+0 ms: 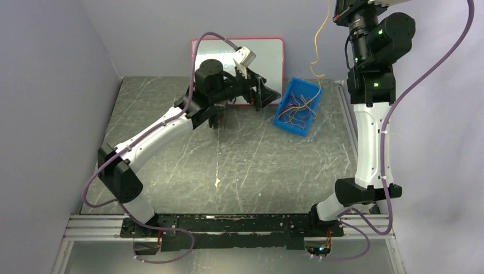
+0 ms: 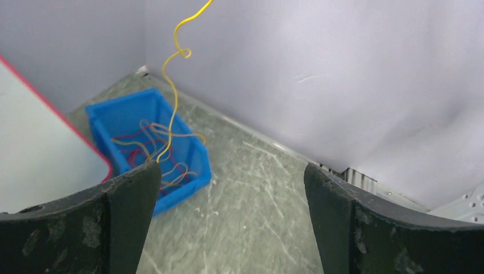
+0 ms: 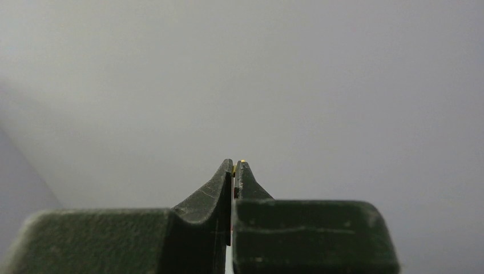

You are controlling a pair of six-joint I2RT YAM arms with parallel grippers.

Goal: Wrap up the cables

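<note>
The right gripper (image 3: 235, 165) had its jaws pressed together on the top end of a yellow cable (image 2: 174, 103), held up high. The cable hung down into a blue bin (image 2: 184, 188). More cables (image 2: 154, 142), yellow and red, lay in the bin. The left gripper (image 2: 231, 194) had its jaws spread wide, near the bin, over the table (image 2: 257, 188).

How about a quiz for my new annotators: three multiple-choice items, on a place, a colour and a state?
1. Where do the loose cables lie? A in the blue bin; B on the white board; C beside the bin.
2. What colour is the hanging cable? A green; B yellow; C black.
3. The left end effector is: A shut on a cable; B open; C out of view.
Key: 1 A, the tangle sits inside the bin; 2 B, plainly yellow; 3 B, it gapes wide.
</note>
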